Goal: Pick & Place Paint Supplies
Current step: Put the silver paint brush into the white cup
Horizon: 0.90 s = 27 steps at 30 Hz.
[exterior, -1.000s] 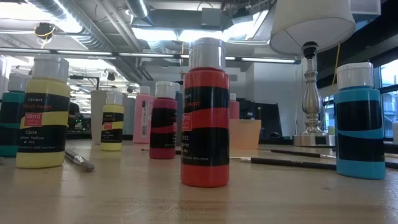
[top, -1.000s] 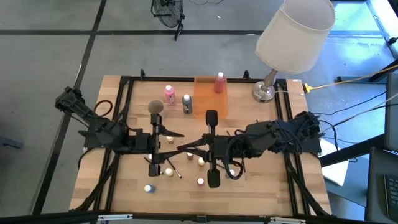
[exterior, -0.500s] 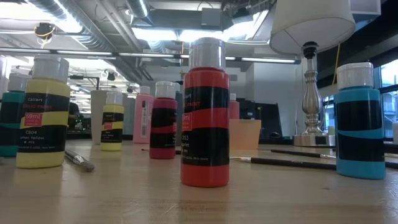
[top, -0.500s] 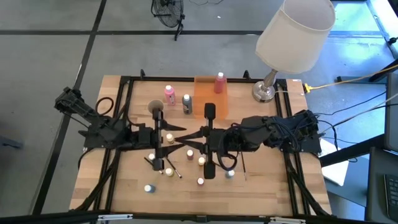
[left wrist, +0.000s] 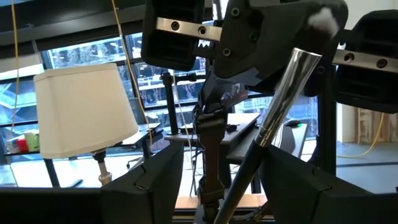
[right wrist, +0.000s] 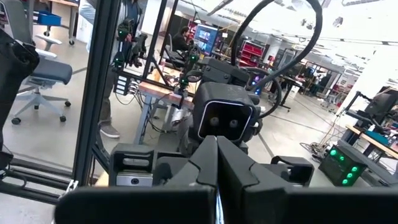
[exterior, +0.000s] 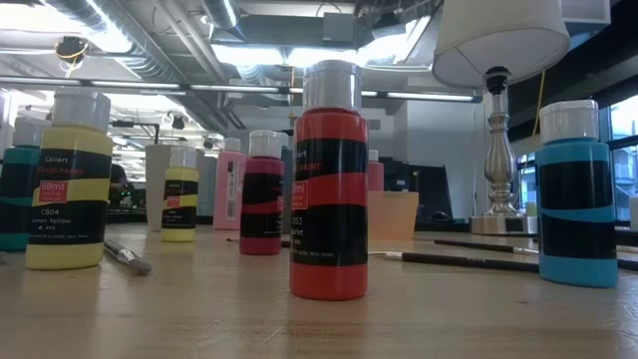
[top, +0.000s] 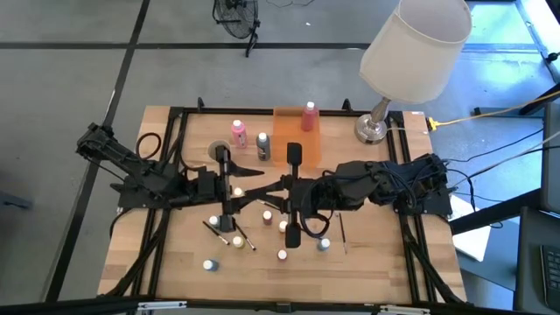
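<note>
Table centre, high view: left gripper (top: 249, 178) and right gripper (top: 271, 188) face tip to tip, both shifted slightly toward the frame's top since a second ago. Left fingers (left wrist: 149, 180) spread around a brush handle (left wrist: 280, 106), not yet gripped. Right fingers (right wrist: 217, 165) pressed together. Small paint bottles (top: 267, 216) unmoved below them; pink bottle (top: 238, 132) upper left.
</note>
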Available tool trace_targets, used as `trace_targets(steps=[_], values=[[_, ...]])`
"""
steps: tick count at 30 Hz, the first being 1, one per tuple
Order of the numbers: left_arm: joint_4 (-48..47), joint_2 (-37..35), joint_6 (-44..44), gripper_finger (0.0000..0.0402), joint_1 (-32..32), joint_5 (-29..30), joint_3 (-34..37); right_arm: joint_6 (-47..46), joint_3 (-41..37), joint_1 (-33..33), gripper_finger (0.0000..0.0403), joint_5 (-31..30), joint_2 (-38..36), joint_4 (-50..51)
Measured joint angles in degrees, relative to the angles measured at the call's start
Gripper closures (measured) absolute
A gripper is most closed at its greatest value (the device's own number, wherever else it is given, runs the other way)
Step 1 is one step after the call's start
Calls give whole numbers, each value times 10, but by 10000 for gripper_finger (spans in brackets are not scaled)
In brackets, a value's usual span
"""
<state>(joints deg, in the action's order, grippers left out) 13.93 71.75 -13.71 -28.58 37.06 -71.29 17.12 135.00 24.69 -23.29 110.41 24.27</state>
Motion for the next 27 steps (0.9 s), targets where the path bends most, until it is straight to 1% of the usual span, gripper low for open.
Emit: trace_targets(steps=[6,15,18,21,27], values=[[0,0,0,250,0,-7,0,0,0,-3,403,0,0,0],[0,0,-3,343,0,-10,0,1,0,-4,403,-2,0,0],[-4,1,-27,374,-1,-7,1,1,0,-5,403,-6,0,5],[-5,1,-46,380,-3,4,1,-2,0,-5,403,-7,0,15],[-5,1,-47,380,-4,18,2,-9,0,-5,398,-9,0,21]])
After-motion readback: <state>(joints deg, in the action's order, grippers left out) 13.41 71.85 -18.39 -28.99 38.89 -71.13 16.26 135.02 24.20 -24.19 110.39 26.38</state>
